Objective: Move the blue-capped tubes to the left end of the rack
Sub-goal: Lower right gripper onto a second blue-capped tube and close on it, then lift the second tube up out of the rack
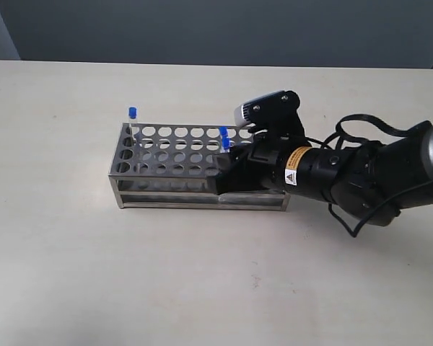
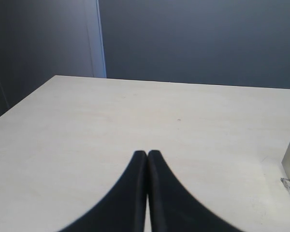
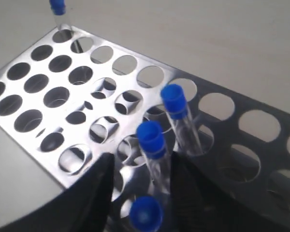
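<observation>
Right gripper (image 3: 144, 163): spread open around one thin clear blue-capped tube (image 3: 151, 137), ready to grip it | shiny steel rack (image 1: 166, 175) on pale table (image 1: 72, 252): another blue-capped tube (image 1: 132, 112) already at left end | left gripper (image 2: 147, 157): closed, empty, parked aside.

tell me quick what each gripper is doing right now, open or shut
left gripper: shut, holding nothing.
right gripper: open, straddling a blue-capped tube, not clamped on it.

Right end effector (image 3: 144, 163) stands parted on an extended arm; left end effector (image 2: 147, 154) is pressed together.
</observation>
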Robot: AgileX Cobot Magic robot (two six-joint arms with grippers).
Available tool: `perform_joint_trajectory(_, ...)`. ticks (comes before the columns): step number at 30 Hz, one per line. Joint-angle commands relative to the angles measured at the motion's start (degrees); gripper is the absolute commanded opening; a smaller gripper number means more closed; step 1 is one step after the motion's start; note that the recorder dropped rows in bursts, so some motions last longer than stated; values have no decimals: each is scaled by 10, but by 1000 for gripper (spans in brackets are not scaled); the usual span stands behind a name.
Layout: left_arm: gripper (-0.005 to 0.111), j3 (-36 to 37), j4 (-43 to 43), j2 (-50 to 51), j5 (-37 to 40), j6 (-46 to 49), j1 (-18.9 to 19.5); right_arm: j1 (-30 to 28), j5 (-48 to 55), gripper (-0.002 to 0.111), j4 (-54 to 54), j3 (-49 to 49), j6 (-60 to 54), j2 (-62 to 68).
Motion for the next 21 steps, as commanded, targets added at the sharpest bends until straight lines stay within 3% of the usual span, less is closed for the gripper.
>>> perform_joint_trajectory(1, 0, 2, -1, -2, 2, -1, -5, 5, 51, 52, -22, 4, 4, 7)
perform_joint_trajectory(4, 0, 2, -1, -2, 2, -1, -5, 5, 51, 47, -22, 5, 4, 7)
perform_joint_trajectory(11, 0, 2, -1, -2, 2, -1, -5, 5, 59, 10, -21, 12, 4, 7)
perform_joint_trajectory(14, 0, 2, -1, -2, 2, -1, -5, 5, 59, 0, -21, 20, 4, 7)
perform_joint_trajectory(21, 0, 2, -1, -2, 2, -1, -5, 5, 55, -1, -24, 21, 1, 6)
